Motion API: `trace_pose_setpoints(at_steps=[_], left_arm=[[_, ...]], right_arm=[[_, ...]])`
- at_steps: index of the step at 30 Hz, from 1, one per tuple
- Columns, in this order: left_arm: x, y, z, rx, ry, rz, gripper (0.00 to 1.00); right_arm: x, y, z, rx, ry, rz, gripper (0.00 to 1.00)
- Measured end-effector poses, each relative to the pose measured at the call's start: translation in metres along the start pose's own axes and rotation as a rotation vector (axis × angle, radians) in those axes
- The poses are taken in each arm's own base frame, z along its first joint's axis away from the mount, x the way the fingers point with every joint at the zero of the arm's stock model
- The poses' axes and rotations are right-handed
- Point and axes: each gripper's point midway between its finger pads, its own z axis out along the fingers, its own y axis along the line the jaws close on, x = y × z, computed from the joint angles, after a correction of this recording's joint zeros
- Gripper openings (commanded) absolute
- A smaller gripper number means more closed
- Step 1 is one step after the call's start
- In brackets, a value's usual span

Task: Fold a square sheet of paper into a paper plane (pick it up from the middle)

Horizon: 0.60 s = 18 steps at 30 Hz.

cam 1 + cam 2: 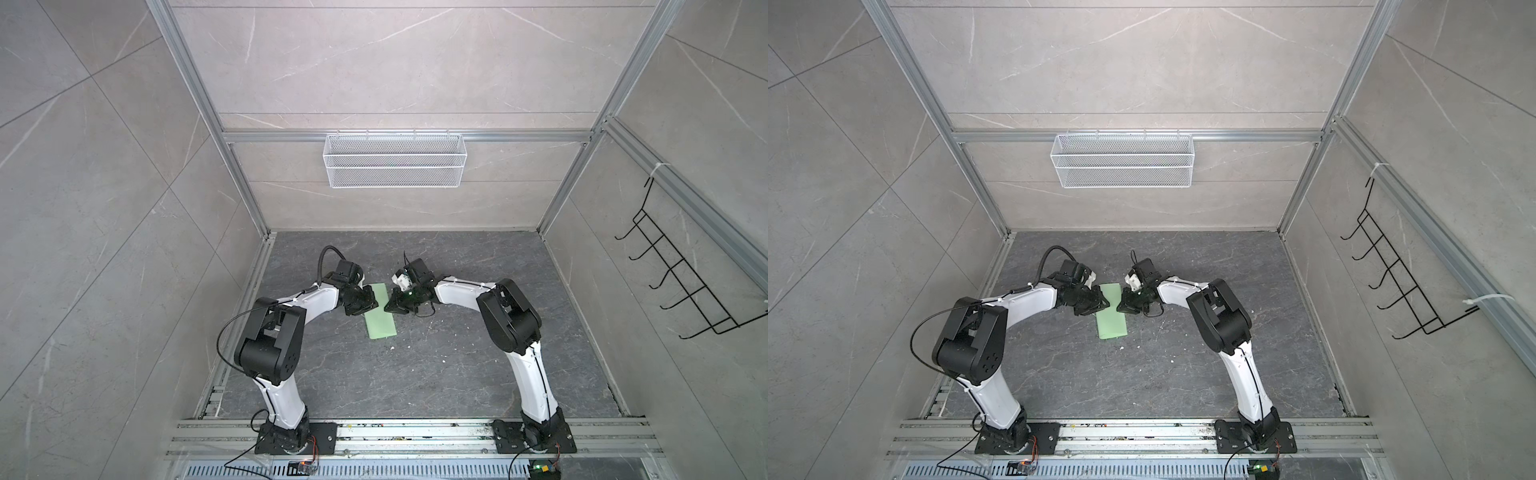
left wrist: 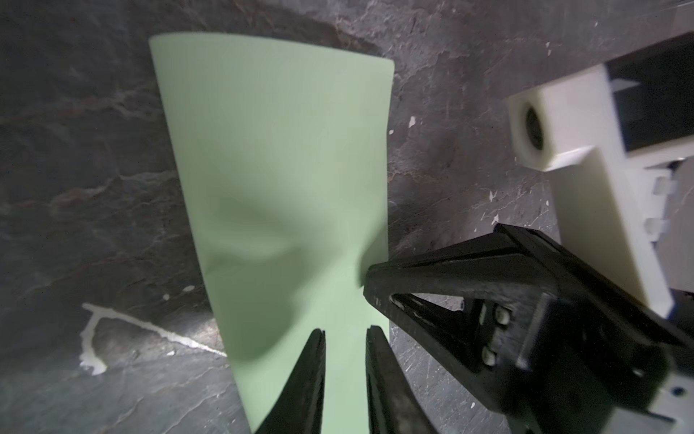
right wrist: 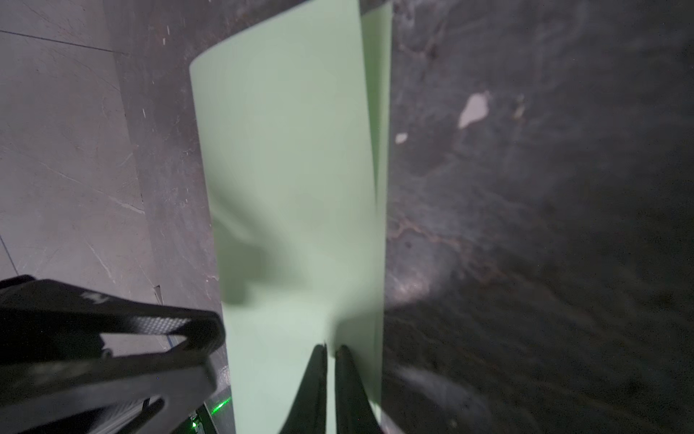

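Right gripper (image 3: 330, 347) first: its jaws are pressed almost together on one long edge of the square sheet of paper (image 3: 289, 169). The left wrist view shows its tips biting that edge, with soft shadows on the smooth paper around them. The left gripper (image 2: 345, 330) sits at the opposite long edge, jaws a little apart and green showing in the gap (whether a pad touches the paper, I cannot tell). The two tools face each other, with only the sheet's width between them.

The sheet is folded over into a long narrow strip. In the right wrist view the top layer's edge sits slightly off the lower one. In both top views it lies mid-workspace on the dark stone tabletop (image 1: 415, 374), the grippers flanking its far half and its near end pointing toward the arm bases. White flecks (image 3: 474, 109) dot the stone beside it. On the back wall hangs a white wire basket (image 1: 392, 166), and on the right wall a black hook rack (image 1: 685, 282).
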Motion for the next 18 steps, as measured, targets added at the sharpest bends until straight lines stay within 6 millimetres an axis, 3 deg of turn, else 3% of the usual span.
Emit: trace_pose_setpoints(at_steps=[18], left_arm=[[0.008,0.016,0.017,-0.032,0.043,-0.015,0.16]], right_arm=[[0.000,0.000,0.000,0.004,0.000,0.006,0.12]])
